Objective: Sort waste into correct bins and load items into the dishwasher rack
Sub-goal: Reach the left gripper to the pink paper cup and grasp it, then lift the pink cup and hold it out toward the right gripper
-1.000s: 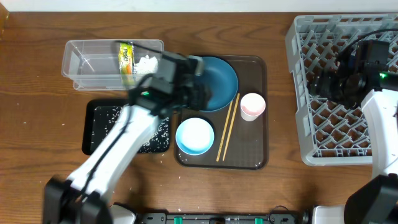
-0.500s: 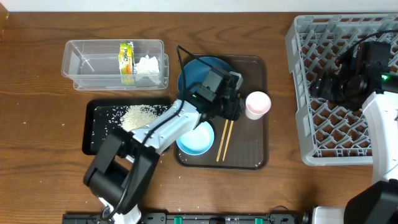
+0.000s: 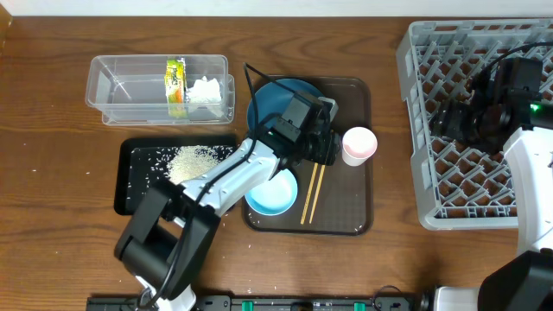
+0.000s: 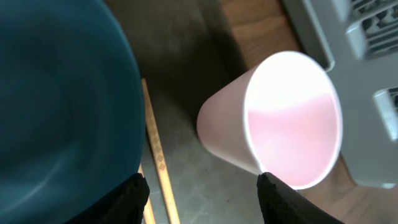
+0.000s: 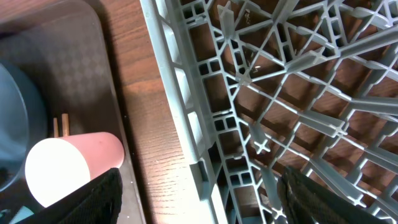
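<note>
Overhead, the clear tub [image 3: 121,91] at the back left of the counter [image 3: 52,216] holds the yellow-green wrapper [image 3: 175,86] at its divider, with the crumpled tissue [image 3: 206,89] in the compartment to the right. Just in front, the black tray [image 3: 136,186] carries a heap of rice grains [image 3: 194,161]. The brown serving tray [image 3: 346,220] holds the blue plate [image 3: 275,99] at the back, the pale blue bowl [image 3: 275,197] in front, two chopsticks [image 3: 311,194] lying side by side, and the pink cup [image 3: 359,145] on its right side. The left hand [image 3: 335,149] sits just beside that cup, while the right hand [image 3: 442,121] hangs over the grey rack [image 3: 458,199] at the counter's right end. From the left wrist, the cup is seen with its mouth towards the camera, just past the right-side fingertip [image 4: 280,199]. The hand is released, with its fingers spread and nothing between them. From the right wrist, the fingers [image 5: 102,199] stand wide apart and released above the rack's left wall and lattice floor. The cup stands on the serving tray near the tray's edge.
</note>
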You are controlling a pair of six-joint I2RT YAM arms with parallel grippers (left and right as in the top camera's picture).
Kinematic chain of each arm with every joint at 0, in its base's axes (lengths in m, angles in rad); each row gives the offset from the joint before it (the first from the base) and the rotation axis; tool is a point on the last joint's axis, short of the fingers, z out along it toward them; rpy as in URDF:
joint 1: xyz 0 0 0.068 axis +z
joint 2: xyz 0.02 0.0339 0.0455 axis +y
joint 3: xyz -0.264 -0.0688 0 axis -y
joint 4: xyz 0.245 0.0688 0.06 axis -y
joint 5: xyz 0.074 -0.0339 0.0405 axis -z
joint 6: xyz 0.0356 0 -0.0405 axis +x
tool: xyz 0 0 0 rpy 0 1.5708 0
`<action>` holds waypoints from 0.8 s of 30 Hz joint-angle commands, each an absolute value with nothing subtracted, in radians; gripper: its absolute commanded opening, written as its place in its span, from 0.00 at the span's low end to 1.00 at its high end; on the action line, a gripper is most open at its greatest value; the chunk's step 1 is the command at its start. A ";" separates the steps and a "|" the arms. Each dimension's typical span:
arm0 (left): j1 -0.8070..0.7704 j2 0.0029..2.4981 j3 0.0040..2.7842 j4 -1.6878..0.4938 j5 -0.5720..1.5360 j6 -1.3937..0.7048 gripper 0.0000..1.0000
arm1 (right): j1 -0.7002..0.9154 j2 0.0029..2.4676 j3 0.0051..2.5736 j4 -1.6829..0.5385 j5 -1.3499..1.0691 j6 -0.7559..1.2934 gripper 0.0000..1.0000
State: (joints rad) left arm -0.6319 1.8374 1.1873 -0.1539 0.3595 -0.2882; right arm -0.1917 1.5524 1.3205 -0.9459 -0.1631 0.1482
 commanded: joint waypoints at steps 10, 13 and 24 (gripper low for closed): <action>-0.676 1.867 1.233 -0.019 0.353 -0.294 0.60 | -0.188 1.533 1.329 -0.952 -0.158 0.137 0.79; -0.680 1.900 1.233 -0.010 0.353 -0.299 0.59 | -0.188 1.533 1.329 -0.958 -0.158 0.137 0.79; -0.663 1.935 1.233 -0.070 0.353 -0.310 0.14 | -0.189 1.533 1.329 -0.962 -0.161 0.136 0.79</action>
State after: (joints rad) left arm -0.6796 1.9556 1.2125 -0.0570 0.3595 -0.3164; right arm -0.1917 1.5524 1.3205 -0.9607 -0.1631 0.1482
